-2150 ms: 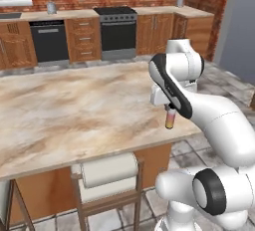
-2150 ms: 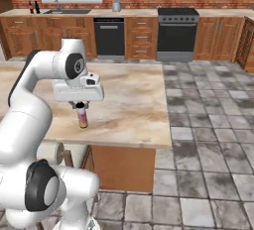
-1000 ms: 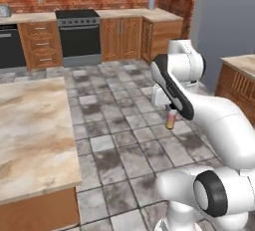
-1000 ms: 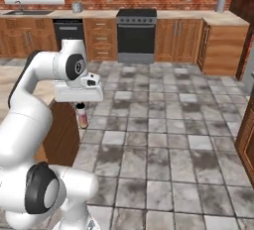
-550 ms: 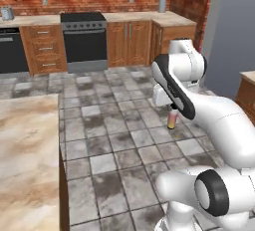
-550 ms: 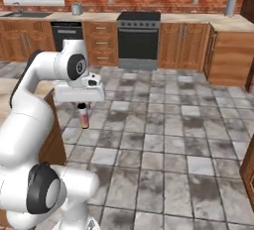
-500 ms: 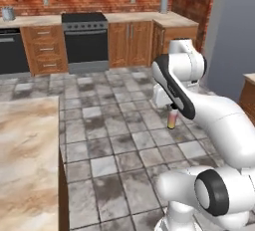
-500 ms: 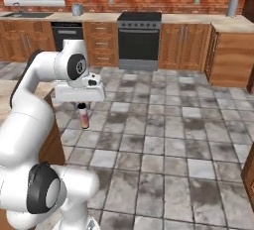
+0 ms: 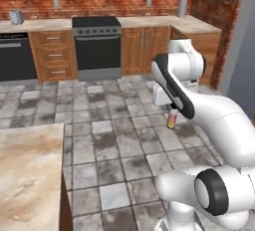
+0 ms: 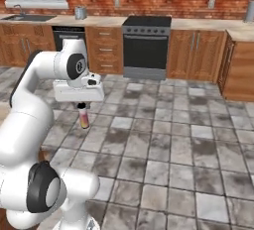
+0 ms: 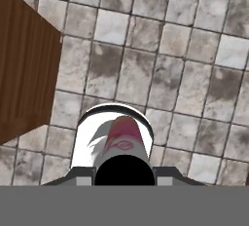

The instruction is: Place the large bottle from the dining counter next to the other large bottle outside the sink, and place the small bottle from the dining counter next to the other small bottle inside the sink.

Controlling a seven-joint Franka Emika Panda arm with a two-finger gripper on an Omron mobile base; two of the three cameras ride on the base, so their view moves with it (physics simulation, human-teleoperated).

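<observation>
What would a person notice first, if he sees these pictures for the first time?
First, the big white arm in the foreground, whose gripper carries a small bottle with a pink lower part above the grey tiled floor. Behind it, the black oven stands among wooden cabinets under a brick wall.

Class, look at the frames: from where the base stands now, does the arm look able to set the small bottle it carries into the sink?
Probably not yet. The gripper holds the small bottle over open floor tiles, while the sink sits in the far counter; the base likely must drive closer.
</observation>
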